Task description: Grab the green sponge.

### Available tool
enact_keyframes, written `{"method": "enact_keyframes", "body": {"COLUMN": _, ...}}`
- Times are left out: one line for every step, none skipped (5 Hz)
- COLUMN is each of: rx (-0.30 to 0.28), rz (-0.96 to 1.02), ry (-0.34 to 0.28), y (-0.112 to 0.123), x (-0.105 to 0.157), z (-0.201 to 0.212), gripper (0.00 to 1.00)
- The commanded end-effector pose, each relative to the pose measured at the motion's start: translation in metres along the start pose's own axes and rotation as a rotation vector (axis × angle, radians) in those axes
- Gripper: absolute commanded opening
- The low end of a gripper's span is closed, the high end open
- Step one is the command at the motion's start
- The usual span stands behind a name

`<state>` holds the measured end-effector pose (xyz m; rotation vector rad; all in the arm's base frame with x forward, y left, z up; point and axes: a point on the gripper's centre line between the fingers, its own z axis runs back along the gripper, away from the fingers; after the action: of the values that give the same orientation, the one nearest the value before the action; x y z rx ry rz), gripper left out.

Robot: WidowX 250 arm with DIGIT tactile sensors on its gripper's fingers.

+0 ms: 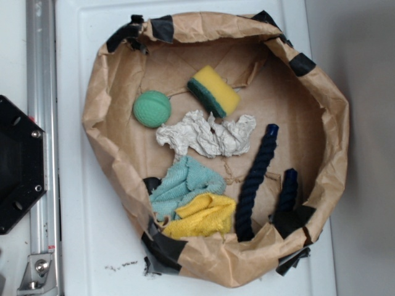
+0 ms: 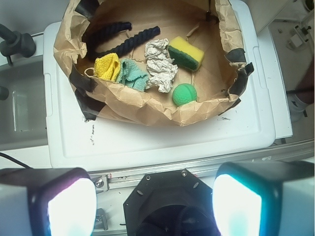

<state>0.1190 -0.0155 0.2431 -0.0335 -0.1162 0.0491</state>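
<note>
Exterior view: the green sponge point(image 1: 214, 90) lies tilted at the back of a paper bag point(image 1: 102, 98), just right of a green ball point(image 1: 152, 108) and above crumpled paper point(image 1: 207, 135). Wrist view: the sponge point(image 2: 186, 53) sits well beyond the pincer point(image 2: 155, 201), whose 2 fingers point(image 2: 69, 206) stand wide apart, holding nothing.

A: Robot body? Black hexagonal base plate point(image 1: 18, 165), silver screws at corners, 9 o'clock in exterior view.

B: Wrist view: gripper point(image 2: 154, 204) with two grey fingers point(image 2: 47, 201), glowing cyan-white pads, 6 o'clock.
</note>
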Motion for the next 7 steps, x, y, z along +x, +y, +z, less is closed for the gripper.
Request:
{"method": "enact_keyframes", "body": {"rx": 0.0, "rz": 0.0, "ry": 0.0, "y": 0.0, "x": 0.0, "z": 0.0, "gripper": 1.0}}
{"method": "enact_keyframes", "body": {"rx": 0.134, "rz": -0.208, "ry": 0.094, "y": 0.026, "x": 0.037, "z": -0.052, "gripper": 1.0}}
{"method": "enact_keyframes", "body": {"rx": 0.243, "rz": -0.186, "ry": 0.154, "y": 0.036, "x": 0.06, "z": -0.067, "gripper": 1.0}}
{"method": "enact_keyframes", "body": {"rx": 0.241, "rz": -0.337, "ry": 0.096, "y": 0.041, "x": 0.096, "z": -0.096, "gripper": 1.0}}
{"method": "enact_keyframes", "body": {"rx": 0.174, "rz": -0.552, "ry": 0.004, "y": 0.039, "x": 0.121, "z": -0.133, "gripper": 1.0}}
{"method": "enact_keyframes", "body": {"rx": 0.105, "rz": -0.735, "ry": 0.016, "y": 0.043, "x": 0.138, "z": -0.162, "gripper": 1.0}}
{"method": "enact_keyframes", "body": {"rx": 0.125, "rz": -0.832, "ry": 0.034, "y": 0.059, "x": 0.145, "z": -0.178, "gripper": 1.0}}
